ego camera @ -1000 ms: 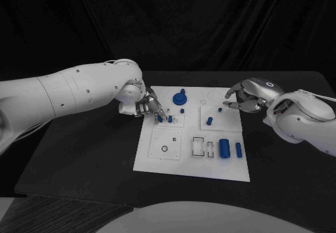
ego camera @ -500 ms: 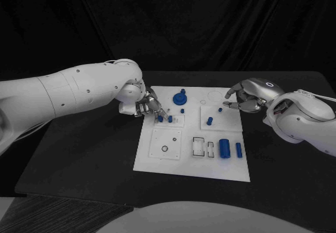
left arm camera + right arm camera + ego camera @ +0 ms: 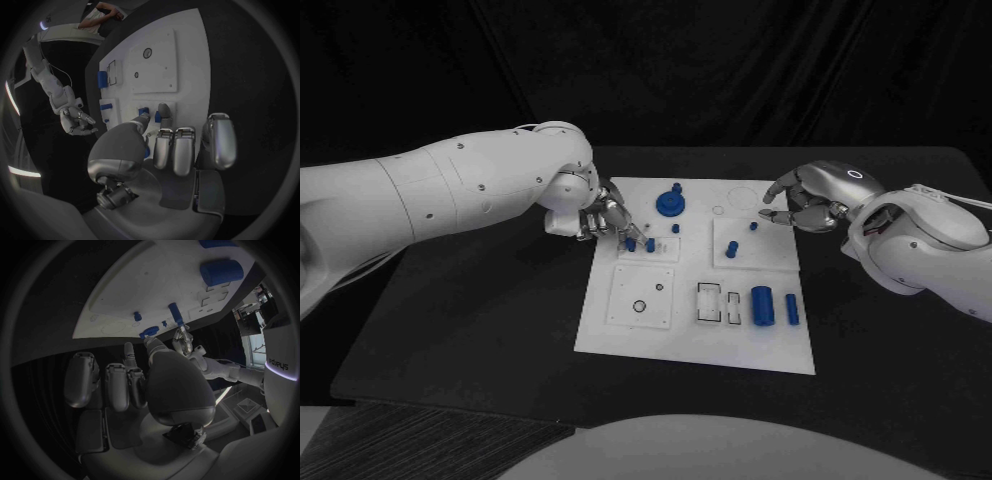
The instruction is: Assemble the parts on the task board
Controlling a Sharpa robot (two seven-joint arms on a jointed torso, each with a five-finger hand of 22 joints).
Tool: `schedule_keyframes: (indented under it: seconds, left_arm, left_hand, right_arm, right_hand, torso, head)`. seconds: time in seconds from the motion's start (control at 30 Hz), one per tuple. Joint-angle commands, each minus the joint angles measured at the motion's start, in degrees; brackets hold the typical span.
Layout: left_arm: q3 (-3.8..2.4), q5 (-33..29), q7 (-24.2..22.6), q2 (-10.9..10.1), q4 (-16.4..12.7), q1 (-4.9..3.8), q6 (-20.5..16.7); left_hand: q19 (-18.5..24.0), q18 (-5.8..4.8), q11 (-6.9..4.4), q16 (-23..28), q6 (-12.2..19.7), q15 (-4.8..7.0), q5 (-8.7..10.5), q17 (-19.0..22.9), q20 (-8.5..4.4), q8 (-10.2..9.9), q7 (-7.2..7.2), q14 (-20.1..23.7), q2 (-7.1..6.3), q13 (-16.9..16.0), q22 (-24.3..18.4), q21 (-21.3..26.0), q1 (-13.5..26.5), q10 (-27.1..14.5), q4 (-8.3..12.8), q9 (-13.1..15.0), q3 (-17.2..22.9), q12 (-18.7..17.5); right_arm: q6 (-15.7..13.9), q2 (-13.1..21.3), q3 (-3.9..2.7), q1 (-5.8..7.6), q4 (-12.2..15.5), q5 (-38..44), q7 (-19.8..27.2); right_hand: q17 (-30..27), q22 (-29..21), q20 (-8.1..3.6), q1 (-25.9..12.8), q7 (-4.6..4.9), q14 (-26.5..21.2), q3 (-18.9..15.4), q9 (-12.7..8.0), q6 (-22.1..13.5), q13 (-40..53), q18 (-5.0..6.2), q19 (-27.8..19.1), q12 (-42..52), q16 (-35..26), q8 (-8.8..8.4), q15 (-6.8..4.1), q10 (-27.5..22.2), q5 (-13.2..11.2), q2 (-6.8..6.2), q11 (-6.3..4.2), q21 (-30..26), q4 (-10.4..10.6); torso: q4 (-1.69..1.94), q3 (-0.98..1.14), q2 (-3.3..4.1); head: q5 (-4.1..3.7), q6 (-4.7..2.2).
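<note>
The white task board (image 3: 635, 325) lies mid-table. At its far-left area my left hand (image 3: 604, 220) reaches down to two small blue pegs (image 3: 630, 243). In the left wrist view one peg (image 3: 157, 116) stands between its thumb and a fingertip, pinched. My right hand (image 3: 800, 204) hovers at the board's far right corner with its fingers curled in and nothing seen in them. A round blue knob (image 3: 672, 203) stands at the far edge. A short peg (image 3: 733, 247) and a smaller one (image 3: 751, 226) stand near the right hand.
A thick blue cylinder (image 3: 762, 305) and a thin one (image 3: 792, 309) lie at the board's near right, beside rectangular slots (image 3: 713, 298). A square plate with a ring hole (image 3: 639, 306) sits near left. Black table (image 3: 473, 330) surrounds the board.
</note>
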State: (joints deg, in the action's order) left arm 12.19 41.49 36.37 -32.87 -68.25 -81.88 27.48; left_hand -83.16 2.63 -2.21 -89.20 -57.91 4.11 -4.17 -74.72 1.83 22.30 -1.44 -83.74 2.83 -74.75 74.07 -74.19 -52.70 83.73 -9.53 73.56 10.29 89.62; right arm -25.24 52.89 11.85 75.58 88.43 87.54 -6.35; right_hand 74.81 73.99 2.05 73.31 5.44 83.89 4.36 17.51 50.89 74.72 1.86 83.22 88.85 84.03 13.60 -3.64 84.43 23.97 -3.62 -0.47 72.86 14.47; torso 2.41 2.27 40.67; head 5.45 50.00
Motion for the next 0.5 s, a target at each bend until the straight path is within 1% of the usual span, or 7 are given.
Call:
schedule_keyframes:
  seconds: [0.03,0.1,0.2,0.27,0.33,0.4,0.5]
  left_arm:
    - [-0.05,-0.32,-1.14,0.17,0.01,0.13,-0.13]
    - [-0.05,-0.32,-1.11,0.2,0.02,0.13,-0.1]
    - [-0.05,-0.32,-1.03,0.2,0.01,0.13,-0.04]
    - [-0.05,-0.32,-0.97,0.17,0.0,0.13,-0.07]
    - [-0.05,-0.32,-0.82,0.13,0.0,0.13,-0.11]
    - [-0.05,-0.32,-0.73,0.11,0.0,0.13,-0.08]
    - [-0.05,-0.32,-0.6,0.11,0.0,0.13,0.02]
  left_hand:
    - [-0.17,0.81,-0.23,-0.8,0.61,0.83,0.75,-15.28,-0.25,1.22,0.26,-6.26,-0.08,-15.25,11.4,0.47,-0.67,6.27,0.11,2.94,-1.72,0.38]
    - [-0.17,0.81,-0.24,-0.8,0.61,0.84,0.73,-15.28,-0.25,1.34,0.28,-6.26,-0.06,-15.25,11.4,0.48,-0.73,6.27,0.13,2.98,-1.73,0.38]
    - [-0.22,0.79,-0.3,-0.8,0.2,0.89,0.51,-15.28,-0.28,2.63,0.36,-6.26,0.1,-15.25,11.43,0.37,-0.92,6.27,0.17,3.23,-1.8,0.38]
    - [-0.22,0.8,-0.41,-0.8,0.48,0.98,-1.03,-15.28,-0.37,3.79,0.47,-6.26,0.4,-15.25,11.41,0.42,-1.32,6.27,0.26,3.24,-1.9,0.38]
    - [-0.22,0.8,-0.44,-0.8,0.56,1.02,-1.82,-15.28,-0.41,4.37,0.51,-6.26,0.47,-15.25,11.41,0.45,-1.43,6.27,0.25,3.26,-1.98,0.38]
    - [-0.27,0.79,-0.58,-0.8,-0.03,1.16,-4.83,-15.28,-0.53,6.94,0.72,-6.26,0.7,-15.25,11.43,0.38,-2.01,6.27,0.51,3.51,-1.91,0.38]
    - [-0.26,0.79,-0.67,-0.8,-0.38,1.2,-5.6,-15.28,-0.58,8.07,0.79,-6.26,0.78,-15.25,11.42,0.4,-2.31,6.27,0.69,3.67,-1.81,0.38]
  right_arm:
    - [0.31,0.01,-0.04,-0.13,0.0,0.18,-1.1]
    - [0.33,0.02,-0.04,-0.13,0.01,0.18,-1.12]
    - [0.39,0.03,-0.04,-0.13,0.02,0.18,-1.16]
    - [0.42,0.03,-0.04,-0.13,0.02,0.18,-1.18]
    - [0.46,0.03,-0.04,-0.13,0.01,0.18,-1.2]
    - [0.47,0.03,-0.04,-0.13,0.01,0.18,-1.21]
    - [0.49,0.04,-0.04,-0.13,0.02,0.18,-1.22]
  right_hand:
    - [5.46,10.8,0.54,1.3,-0.12,4.16,1.75,-0.69,0.3,15.28,2.07,-0.07,1.15,-0.6,0.7,-0.01,5.57,1.22,0.61,0.68,-1.32,0.27]
    - [5.46,10.8,0.54,1.3,-0.12,4.16,1.75,-0.69,0.3,15.28,2.07,-0.07,1.15,-0.6,0.7,-0.01,5.57,1.22,0.61,0.68,-1.32,0.27]
    - [5.46,10.8,0.54,1.3,-0.12,4.16,1.75,-0.69,0.3,15.28,2.07,-0.07,1.15,-0.6,0.7,-0.01,5.57,1.22,0.61,0.68,-1.32,0.27]
    - [5.45,10.79,0.58,1.43,-0.06,4.15,1.8,-0.75,0.3,15.28,2.08,-0.08,1.15,-0.6,0.69,0.05,5.57,1.35,0.59,0.76,-1.36,0.17]
    - [5.45,10.79,0.58,1.43,-0.06,4.15,1.8,-0.75,0.3,15.28,2.08,-0.08,1.15,-0.6,0.69,0.05,5.57,1.35,0.59,0.76,-1.36,0.17]
    - [5.45,10.79,0.58,1.43,-0.06,4.15,1.8,-0.75,0.3,15.28,2.08,-0.08,1.15,-0.6,0.69,0.05,5.57,1.35,0.59,0.76,-1.36,0.17]
    - [5.45,10.79,0.58,1.43,-0.06,4.15,1.8,-0.75,0.3,15.28,2.08,-0.08,1.15,-0.6,0.69,0.05,5.57,1.35,0.59,0.76,-1.36,0.17]
  torso:
    - [-0.02,0.02,-0.01]
    - [-0.02,-0.01,-0.02]
    - [-0.04,0.01,-0.01]
    - [-0.04,0.02,0.0]
    - [-0.03,0.01,-0.01]
    - [-0.02,0.01,0.01]
    - [-0.01,0.01,0.01]
  head:
    - [0.03,0.0]
    - [0.03,0.0]
    - [0.01,0.0]
    - [0.05,0.0]
    - [0.08,0.0]
    - [0.03,0.0]
    - [0.0,0.0]
